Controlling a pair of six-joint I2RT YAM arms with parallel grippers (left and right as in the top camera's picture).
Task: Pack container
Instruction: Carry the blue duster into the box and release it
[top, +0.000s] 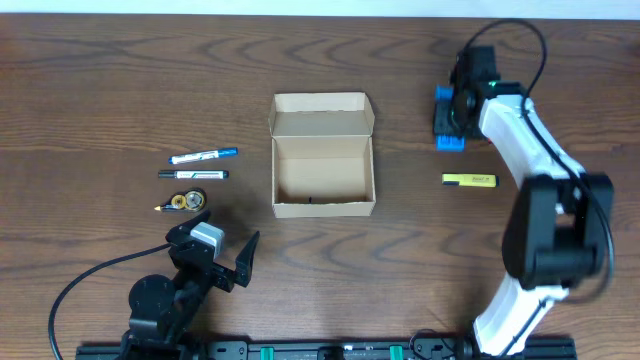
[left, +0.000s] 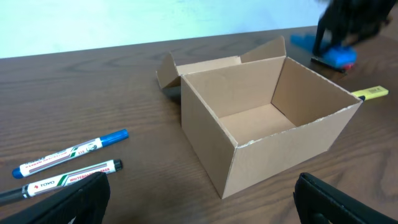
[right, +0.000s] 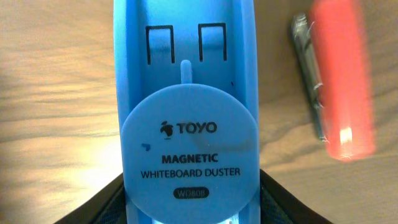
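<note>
Clamped right jaws across whiteboard duster (right: 186, 124), evidently for carrying to container (left: 208, 143), set open-lidded and empty at middle of table (top: 100, 80) to receive it; held left jaws wide beside markers (top: 203, 156).

Near-left of box (top: 324, 208): left gripper (top: 222, 240), jaws wide apart. Right of box: right arm extended, right gripper (top: 456, 106) clamping duster (top: 450, 140).

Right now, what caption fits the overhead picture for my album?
Right claw grips the blue duster; open box sits empty, pens lie to its left.
</note>
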